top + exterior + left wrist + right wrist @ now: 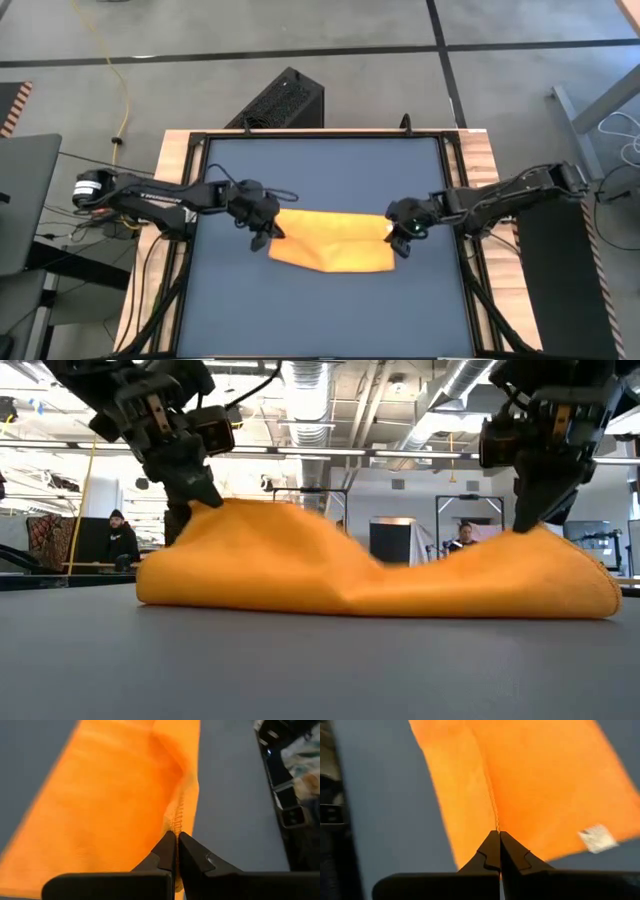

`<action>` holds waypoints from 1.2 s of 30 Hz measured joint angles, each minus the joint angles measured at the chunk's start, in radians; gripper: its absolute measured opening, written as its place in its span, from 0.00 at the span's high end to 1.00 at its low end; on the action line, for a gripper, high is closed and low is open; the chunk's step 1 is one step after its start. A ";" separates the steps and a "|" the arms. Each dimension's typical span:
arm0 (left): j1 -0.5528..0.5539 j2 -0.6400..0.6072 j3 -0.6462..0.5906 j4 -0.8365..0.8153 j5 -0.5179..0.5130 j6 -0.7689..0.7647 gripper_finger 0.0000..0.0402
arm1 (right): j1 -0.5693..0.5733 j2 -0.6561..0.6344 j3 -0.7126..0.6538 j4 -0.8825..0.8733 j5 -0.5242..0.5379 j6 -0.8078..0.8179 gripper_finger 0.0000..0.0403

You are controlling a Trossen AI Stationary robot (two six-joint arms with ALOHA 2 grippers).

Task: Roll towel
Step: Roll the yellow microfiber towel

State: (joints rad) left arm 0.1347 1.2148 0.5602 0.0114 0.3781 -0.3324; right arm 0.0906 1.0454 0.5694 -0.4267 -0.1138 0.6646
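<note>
Left wrist view: the left gripper [176, 840] has its two dark fingers pressed together on a stitched edge of the towel [110, 805], pinching the orange cloth, which runs away from the fingertips as a broad folded band with a raised crease beside the hem. Right wrist view: the right gripper [499, 837] is likewise clamped on a seam of the towel [545, 780], its fingers meeting with the hem line running straight out from between them; a small pale label [594, 838] sits on the cloth near one edge. In the high view, the left gripper [262, 232] grips the towel's left end and the right gripper [400, 236] grips its right end, the two arms reaching in from opposite sides of the table [330, 310]. The towel [335, 240] lies across the middle of the dark blue-grey tabletop, stretched between the grippers, its back edge fairly straight and its front edge sagging to an uneven point. In the low view, the towel [380, 575] rests on the table as a long low mound, lifted into a peak under each gripper and dipping in the middle. One gripper [195, 495] holds the peak on the picture's left, the other [530, 520] the peak on its right. Beyond the table lies a workshop room, with a person [122, 538] seated far back at the left and another person [462, 540] behind the towel's dip.
</note>
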 joint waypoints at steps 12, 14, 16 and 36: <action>0.135 0.001 0.001 -0.052 0.009 0.090 1.00 | -0.153 0.004 0.000 -0.088 0.121 -0.096 0.96; 0.141 0.013 0.001 -0.060 0.007 0.093 1.00 | -0.183 0.012 0.000 -0.105 0.122 -0.118 0.96; 0.141 0.032 0.001 -0.063 0.004 0.092 1.00 | -0.206 0.021 0.000 -0.104 0.122 -0.142 0.96; 0.141 0.140 0.002 0.028 -0.162 0.075 0.82 | -0.247 0.089 0.000 -0.105 0.117 -0.216 0.63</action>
State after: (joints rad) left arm 0.2755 1.3544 0.5622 0.0392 0.2159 -0.2573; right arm -0.1560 1.1340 0.5694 -0.5312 0.0032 0.4491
